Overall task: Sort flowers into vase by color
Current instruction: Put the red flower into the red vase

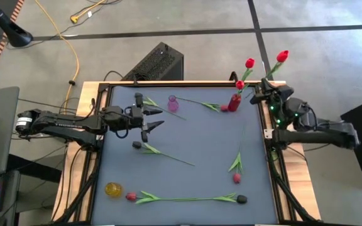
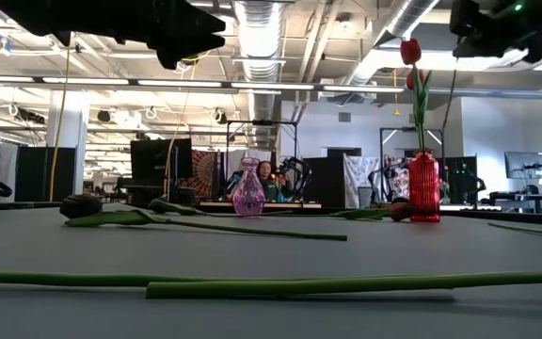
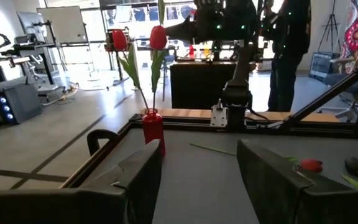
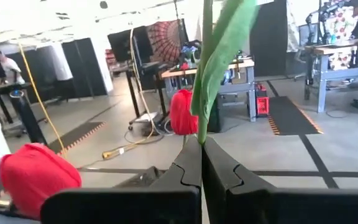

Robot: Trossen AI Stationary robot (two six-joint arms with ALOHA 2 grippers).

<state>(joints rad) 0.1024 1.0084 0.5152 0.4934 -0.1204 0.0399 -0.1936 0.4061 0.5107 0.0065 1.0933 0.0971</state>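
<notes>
My right claw [image 4: 201, 163] sits at the far right corner of the counter [image 1: 193, 141], just beside the red vase [image 1: 234, 102]. Its fingers are pressed together on a green tulip stem [image 4: 202, 118]; the stem runs out of my wrist view at the top, so I cannot see its bud from there. From above, one red tulip head [image 1: 283, 56] shows beyond the counter's far edge, above that claw. The red vase already carries red tulips [image 1: 249, 63]; their lower stems vanish inside the glass.

My left claw [image 1: 151, 117] hovers over the far left part of the counter, fingers spread wide, nothing between them. In the low view both arms are cut off by the top edge.

A pink vase [image 1: 173, 103] stands upright just beside the left claw. A yellow vase [image 1: 113, 189] sits at the near left corner.

Loose tulips lie flat on the counter: a dark-headed one [image 1: 137, 145] just near of the left claw, a crimson one [image 1: 236, 178] toward the right side, and two stem to stem along the near edge, a crimson head [image 1: 131, 196] left and a dark head [image 1: 241, 199] right. One more stem [image 1: 197, 101] lies between the pink and red vases; its red head is right beside the red vase.
</notes>
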